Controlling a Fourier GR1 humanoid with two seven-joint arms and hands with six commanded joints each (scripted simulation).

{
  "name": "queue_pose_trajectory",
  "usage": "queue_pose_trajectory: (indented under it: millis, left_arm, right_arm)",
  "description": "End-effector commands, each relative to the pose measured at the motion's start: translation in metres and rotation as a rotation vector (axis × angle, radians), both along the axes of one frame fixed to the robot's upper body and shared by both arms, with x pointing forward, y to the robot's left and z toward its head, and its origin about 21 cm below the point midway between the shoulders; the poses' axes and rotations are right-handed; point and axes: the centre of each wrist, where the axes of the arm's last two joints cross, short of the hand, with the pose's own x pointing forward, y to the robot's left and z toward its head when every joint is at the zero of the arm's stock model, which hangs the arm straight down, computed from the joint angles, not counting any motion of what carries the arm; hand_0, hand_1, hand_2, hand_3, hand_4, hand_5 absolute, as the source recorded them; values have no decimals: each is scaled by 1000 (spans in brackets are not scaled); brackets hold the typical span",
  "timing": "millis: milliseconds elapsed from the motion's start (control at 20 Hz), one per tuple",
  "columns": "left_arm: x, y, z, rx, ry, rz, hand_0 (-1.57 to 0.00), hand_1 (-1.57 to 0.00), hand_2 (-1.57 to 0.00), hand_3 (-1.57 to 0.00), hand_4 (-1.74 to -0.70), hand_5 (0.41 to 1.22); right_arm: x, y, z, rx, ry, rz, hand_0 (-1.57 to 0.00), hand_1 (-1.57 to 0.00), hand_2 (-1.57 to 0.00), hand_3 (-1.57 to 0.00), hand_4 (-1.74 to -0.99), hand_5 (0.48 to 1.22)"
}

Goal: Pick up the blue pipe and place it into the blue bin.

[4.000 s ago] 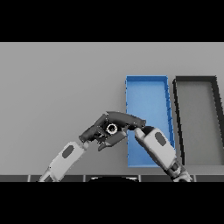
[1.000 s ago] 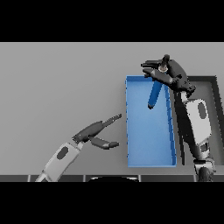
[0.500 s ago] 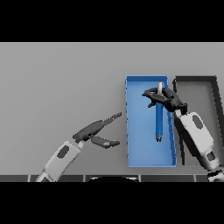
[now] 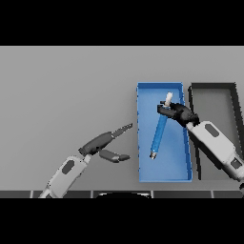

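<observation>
Blue pipe (image 4: 159, 131) now lower in blue bin (image 4: 164, 175), w/ right robot hand (image 4: 177, 113) at its top.

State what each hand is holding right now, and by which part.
The right hand is curled round the blue pipe near its upper, white-tipped end, the pipe lying inside the blue bin. The left hand holds nothing, fingers open over the table.

Left robot hand (image 4: 102, 143) spread open; right robot hand (image 4: 178, 113) curled.

A blue pipe (image 4: 159, 133) with a white tip lies in a blue bin (image 4: 142, 143) beside a black bin (image 4: 212, 86) on the grey table (image 4: 66, 90).
</observation>
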Motion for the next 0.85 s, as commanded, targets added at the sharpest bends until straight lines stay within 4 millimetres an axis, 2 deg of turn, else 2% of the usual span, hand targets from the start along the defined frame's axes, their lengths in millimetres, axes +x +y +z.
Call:
queue_pose_trajectory:
  millis: [0, 150, 300, 400, 550, 800]
  left_arm:
    - [0, -1, 0, 6, -4, 0, 1, 1, 1, 1, -897, 450]
    - [3, -4, -1, 7, 3, 6, 1, 1, 1, 1, -905, 455]
    - [2, -4, -1, 3, 4, 3, 1, 1, 1, 1, -914, 459]
    - [4, -2, -3, 6, 9, 6, 1, 1, 1, 1, -915, 462]
    - [4, -4, -2, -6, 20, 7, 1, 1, 1, 1, -922, 466]
    - [7, -17, -4, -6, 21, 3, 1, 1, 1, 1, -920, 468]
  right_arm:
    - [0, 0, -5, -41, -14, 31, -139, -124, -119, -95, -1131, 857]
    - [3, 6, -13, -91, -37, 46, -71, -63, -60, -48, -1125, 764]
    - [7, 1, -13, -111, -53, 30, -36, -32, -30, -24, -1122, 705]
    - [2, -1, -19, -79, -61, 29, -23, -20, -19, -15, -1119, 695]
    - [3, -3, -12, -94, -57, 33, -11, -10, -9, -7, -1132, 675]
    - [2, -3, -13, -71, -62, 52, -9, -8, -7, -6, -1129, 677]
